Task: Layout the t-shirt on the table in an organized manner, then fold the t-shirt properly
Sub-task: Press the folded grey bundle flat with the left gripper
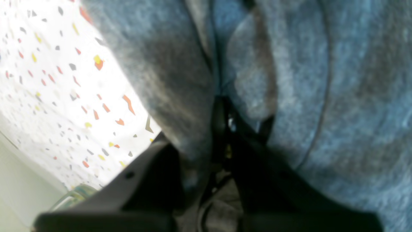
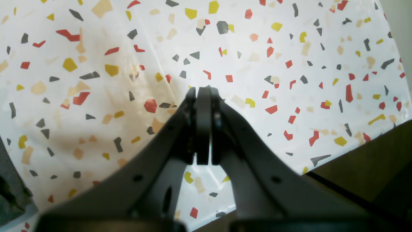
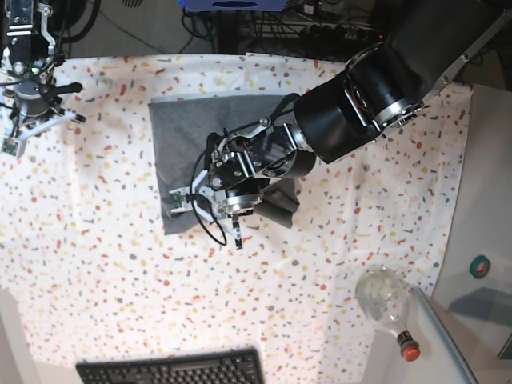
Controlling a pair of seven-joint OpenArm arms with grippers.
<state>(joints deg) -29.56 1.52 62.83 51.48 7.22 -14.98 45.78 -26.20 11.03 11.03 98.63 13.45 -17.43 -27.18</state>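
Observation:
The heather-grey t-shirt lies partly folded on the flecked table, with a darker bunched part at its lower right. My left gripper is over the shirt's near edge. In the left wrist view the gripper is shut on a pinch of the grey fabric, which fills most of that view. My right gripper is at the table's far left, away from the shirt. In the right wrist view it is shut and empty above the bare table.
A clear plastic bottle with a red cap lies at the near right. A black keyboard is at the front edge. The table's edge shows in the right wrist view, with the shirt's edge at lower left.

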